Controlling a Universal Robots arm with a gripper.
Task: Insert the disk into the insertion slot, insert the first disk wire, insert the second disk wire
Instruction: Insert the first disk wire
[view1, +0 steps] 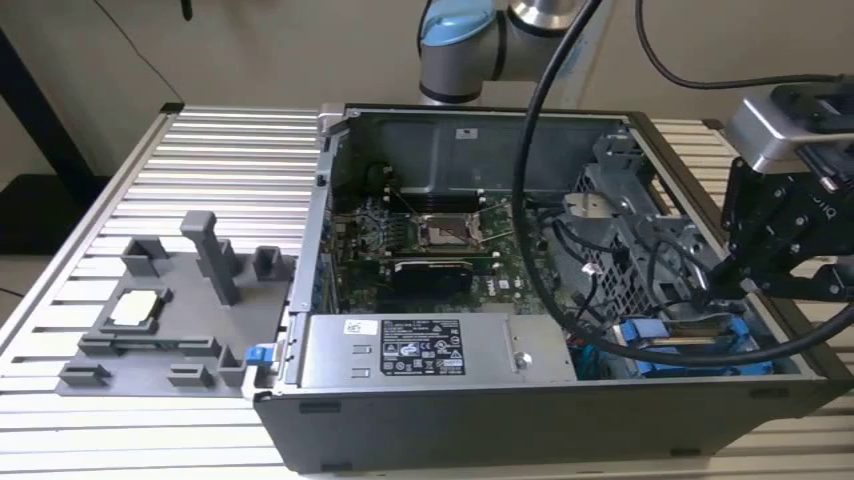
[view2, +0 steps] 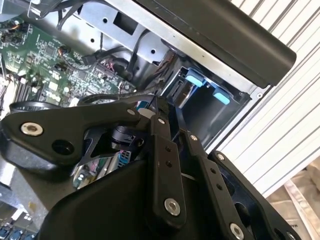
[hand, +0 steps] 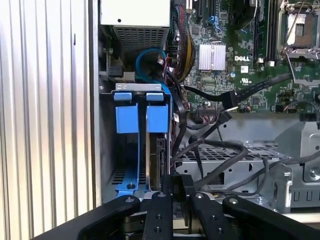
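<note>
Open grey computer case (view1: 534, 425) lying on a ribbed metal bench (view1: 227, 150), green motherboard (view1: 400, 255) inside, grey power-supply box (view1: 414, 350) with white sticker along the near wall, and, toward the exterior view's left, a grey peg fixture (view1: 174, 330) holding a pale block (view1: 138, 308).

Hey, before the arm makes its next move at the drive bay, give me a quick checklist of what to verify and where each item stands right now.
1. Seating: the silver-beige disk in its blue plastic carrier stands down in the slot: ok.
2. Position: the black hand is at the disk's right end in the exterior view, above the bay: ok.
3. Wire plugged into the disk: cannot tell, since the hand hides that end.
4. Clearance: the loose black cables cross right beside the hand: not ok.
5. Access: the grey metal computer case lies with its side panel off: ok.
</note>
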